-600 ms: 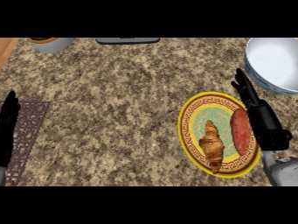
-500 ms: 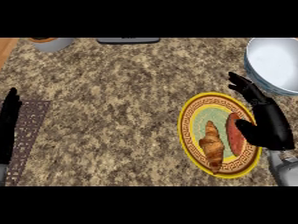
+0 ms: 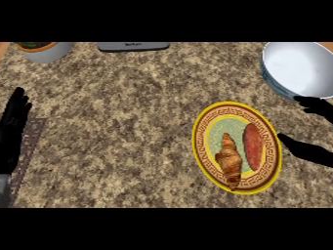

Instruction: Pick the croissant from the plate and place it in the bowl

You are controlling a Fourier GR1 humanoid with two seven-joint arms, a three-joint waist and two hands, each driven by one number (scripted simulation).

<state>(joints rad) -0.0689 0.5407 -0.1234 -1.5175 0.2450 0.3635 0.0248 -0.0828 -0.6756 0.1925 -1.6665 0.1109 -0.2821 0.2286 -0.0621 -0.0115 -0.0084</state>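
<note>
**A:** Head view first, biggest down: speckled granite counter (image 3: 126, 122), white round bowl (image 3: 302, 68) far right, yellow-rimmed patterned plate (image 3: 235, 146) just nearer.

**B:** And the golden-brown flaky croissant (image 3: 229, 158)?

**A:** On the plate's left half beside a reddish oblong food item. Long axis runs near to far. Likely light, soft, crumbly; take it across the thick middle.

**B:** Hands?

**A:** Right black hand (image 3: 320, 132) beside the plate, fingers spread, empty. Left black hand (image 3: 7, 132) rests at the left edge, fingers straight.

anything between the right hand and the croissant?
Yes. In the head view a reddish oblong food item lies on the plate between the open right hand and the croissant.
</note>
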